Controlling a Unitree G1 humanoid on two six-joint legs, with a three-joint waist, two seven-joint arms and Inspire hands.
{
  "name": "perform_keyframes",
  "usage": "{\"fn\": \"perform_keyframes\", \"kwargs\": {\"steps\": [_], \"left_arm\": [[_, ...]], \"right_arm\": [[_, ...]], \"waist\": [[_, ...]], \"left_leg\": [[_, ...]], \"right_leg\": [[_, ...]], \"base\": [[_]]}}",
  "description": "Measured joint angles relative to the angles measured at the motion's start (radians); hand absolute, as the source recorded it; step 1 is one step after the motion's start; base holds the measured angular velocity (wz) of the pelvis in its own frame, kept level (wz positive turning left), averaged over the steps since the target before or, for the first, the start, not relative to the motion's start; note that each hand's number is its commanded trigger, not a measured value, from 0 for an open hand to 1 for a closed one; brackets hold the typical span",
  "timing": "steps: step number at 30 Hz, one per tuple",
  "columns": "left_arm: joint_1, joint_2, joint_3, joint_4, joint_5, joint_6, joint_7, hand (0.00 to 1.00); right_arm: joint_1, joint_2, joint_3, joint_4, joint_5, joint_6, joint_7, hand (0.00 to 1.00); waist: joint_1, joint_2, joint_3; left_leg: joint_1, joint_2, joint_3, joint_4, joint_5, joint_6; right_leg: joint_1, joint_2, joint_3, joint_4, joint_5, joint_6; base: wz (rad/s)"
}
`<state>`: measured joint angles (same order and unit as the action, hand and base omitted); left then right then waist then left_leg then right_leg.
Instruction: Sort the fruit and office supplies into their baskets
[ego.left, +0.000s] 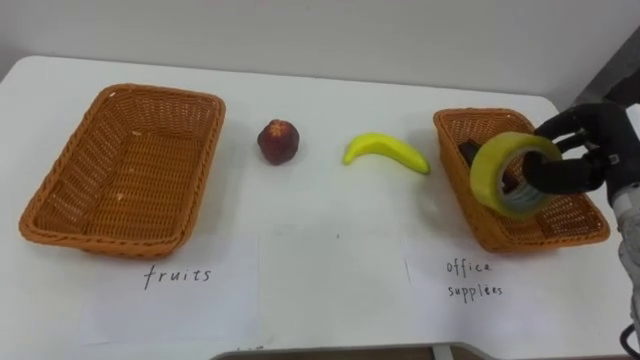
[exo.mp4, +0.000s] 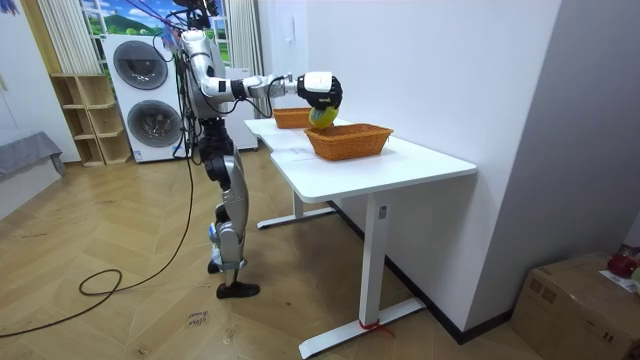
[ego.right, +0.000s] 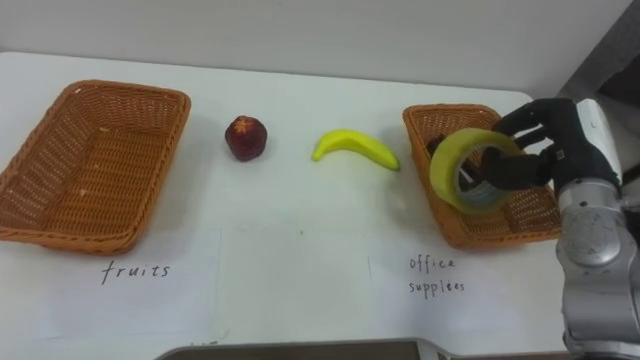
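My right hand (ego.left: 585, 150) (ego.right: 545, 150) is shut on a yellow roll of tape (ego.left: 508, 175) (ego.right: 468, 170), holding it tilted above the left part of the office supplies basket (ego.left: 575, 232) (ego.right: 440, 120) at the table's right. A dark object (ego.left: 470, 152) lies inside that basket behind the roll. A yellow banana (ego.left: 385, 151) (ego.right: 355, 147) and a dark red apple (ego.left: 278, 141) (ego.right: 246, 137) lie on the white table between the baskets. The fruits basket (ego.left: 125, 165) (ego.right: 85, 160) on the left holds nothing. In the room view, the right hand (exo.mp4: 322, 95) hovers over the near basket (exo.mp4: 349, 140).
Handwritten paper labels lie before each basket: "fruits" (ego.left: 178, 275) and "office supplies" (ego.left: 470, 279). The white table (ego.left: 330, 250) stands against a white wall. In the room view, washing machines (exo.mp4: 150, 95) stand behind the robot and a cardboard box (exo.mp4: 580, 300) sits at the right.
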<state>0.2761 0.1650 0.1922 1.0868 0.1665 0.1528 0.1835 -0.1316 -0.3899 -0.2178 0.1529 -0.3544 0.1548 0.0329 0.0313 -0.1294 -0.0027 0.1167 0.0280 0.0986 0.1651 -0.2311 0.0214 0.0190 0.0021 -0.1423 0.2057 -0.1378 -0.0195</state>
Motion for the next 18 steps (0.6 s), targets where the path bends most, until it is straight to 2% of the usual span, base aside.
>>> {"fn": "perform_keyframes", "kwargs": {"steps": [9,11,12,18], "left_arm": [[-0.001,0.0,0.0,-0.011,0.0,-0.001,-0.004,0.0],[-0.001,0.0,0.0,-0.014,0.0,-0.001,-0.004,0.0],[-0.001,0.0,0.0,-0.016,0.0,-0.002,-0.003,0.0],[-0.001,0.001,0.0,-0.021,0.003,-0.003,-0.002,0.0]], "right_arm": [[0.002,0.0,0.0,0.0,-0.001,0.0,0.0,1.0],[0.002,0.0,0.0,0.0,-0.001,0.0,0.0,1.0],[0.002,0.0,0.0,0.002,-0.001,-0.001,0.0,1.0],[0.006,0.0,-0.001,0.005,-0.001,-0.002,-0.001,1.0]], "waist": [[0.0,0.0,0.0003],[0.0,0.001,0.0009],[0.0,0.006,0.0045],[0.0,0.007,0.0053]], "left_leg": [[0.001,-0.002,0.0,0.0,0.0,0.0],[0.001,-0.002,0.0,0.0,0.0,0.0],[0.002,-0.001,0.0,0.0,0.0,0.0],[0.001,-0.003,0.001,-0.002,0.0,-0.001]], "right_leg": [[0.002,0.001,0.0,-0.001,0.0,0.0],[0.002,0.0,0.0,-0.001,0.0,0.0],[0.003,0.001,0.0,-0.001,0.0,0.0],[0.002,0.002,-0.001,-0.001,0.0,0.0]], "base": [[0.0],[0.0],[0.0],[0.0]]}}
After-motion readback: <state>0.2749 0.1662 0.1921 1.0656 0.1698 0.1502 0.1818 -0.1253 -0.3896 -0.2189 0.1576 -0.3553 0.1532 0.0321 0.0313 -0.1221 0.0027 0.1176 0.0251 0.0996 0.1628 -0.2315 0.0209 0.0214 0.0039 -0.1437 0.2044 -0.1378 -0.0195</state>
